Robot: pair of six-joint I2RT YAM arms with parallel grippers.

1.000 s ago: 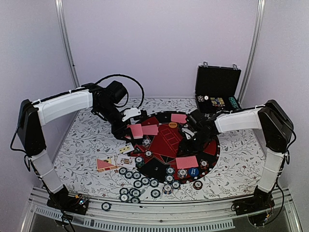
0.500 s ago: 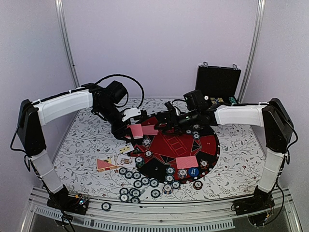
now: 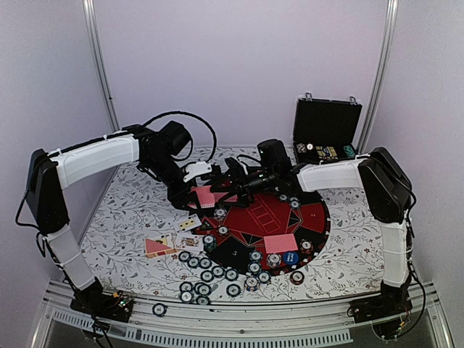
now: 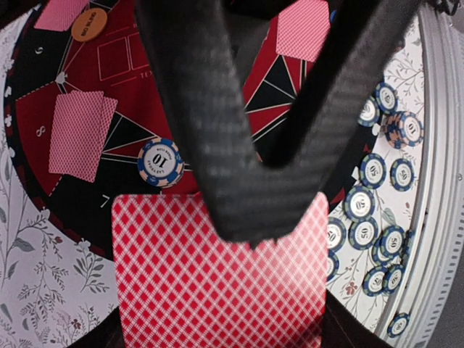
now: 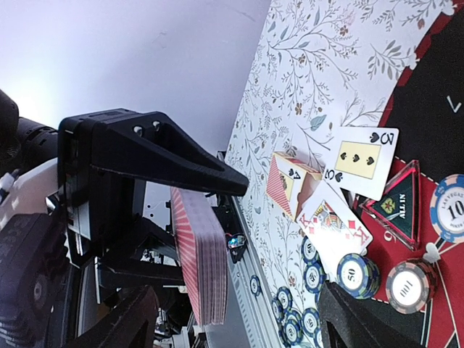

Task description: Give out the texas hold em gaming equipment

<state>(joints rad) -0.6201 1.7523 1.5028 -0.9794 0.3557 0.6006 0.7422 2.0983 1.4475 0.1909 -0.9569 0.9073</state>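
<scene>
Readable: a "10" chip point(image 4: 159, 161) lies on the round mat point(image 3: 312, 214), just past the deck. Blue-white "50" chips point(image 4: 373, 169) are scattered on the floral table point(image 4: 29, 290) near the front rail. The right wrist view shows a three of spades point(image 5: 360, 161) face up, a "4" card point(image 5: 288, 183) beside it, a red triangular "ALL IN" plaque point(image 5: 397, 204) and a "10" chip point(image 5: 407, 288). The orange disc point(image 4: 88, 24) has print, too small to read.

Left arm: rises from its base, bends right across the table, wrist low at the mat's left edge. The left gripper point(image 3: 194, 187) is clenched on the deck point(image 4: 217, 283) of red-backed cards, held above the mat's rim; the deck shows edge-on in the right wrist view.

Right arm: stretched left over the mat's far side, forearm about level. The right gripper point(image 3: 229, 178) is just beside the deck, fingers spread wide, grasping nothing.

A lone red-backed card point(image 3: 280, 243) lies on the mat's near side. The black case point(image 3: 326, 123) stands open at far right.
</scene>
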